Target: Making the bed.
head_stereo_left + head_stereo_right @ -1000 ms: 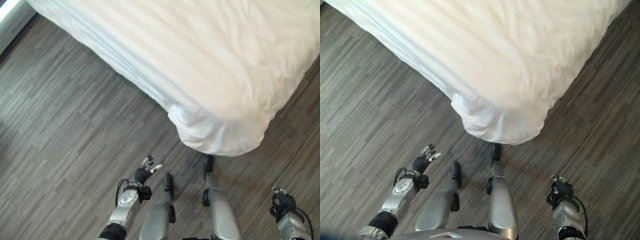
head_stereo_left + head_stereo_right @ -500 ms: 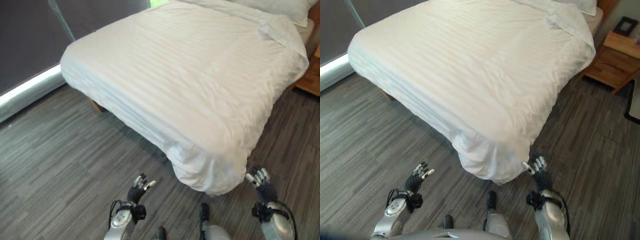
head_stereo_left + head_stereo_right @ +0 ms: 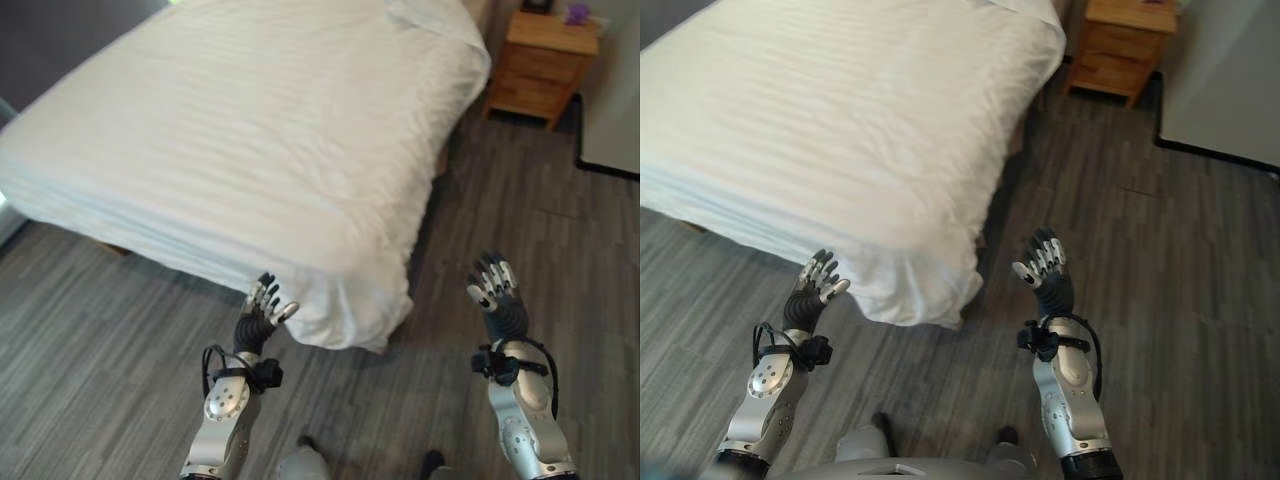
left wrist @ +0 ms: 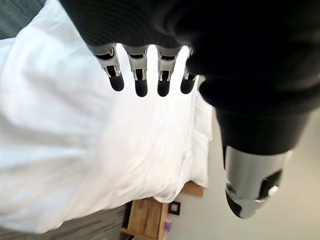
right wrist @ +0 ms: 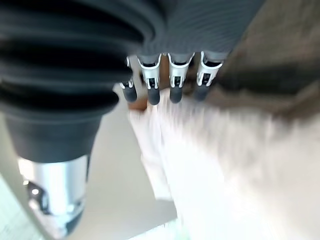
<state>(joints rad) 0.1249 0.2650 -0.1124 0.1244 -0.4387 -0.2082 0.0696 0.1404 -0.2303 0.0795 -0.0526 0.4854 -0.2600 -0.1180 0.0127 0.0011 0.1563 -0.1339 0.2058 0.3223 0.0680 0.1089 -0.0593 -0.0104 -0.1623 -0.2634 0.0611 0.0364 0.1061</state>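
Approach step, I'd say: left hand [image 3: 262,306] and right hand [image 3: 495,290], fingers wide and empty, flank the duvet [image 3: 250,140] corner at lower centre; turning toward the bed's right side probably comes next.

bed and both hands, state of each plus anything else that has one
duvet: spread flat over the bed, near corner bunched and hanging toward the floor
left hand: open, empty, raised by that corner
right hand: open, empty, raised over the floor
nightstand: drawers shut
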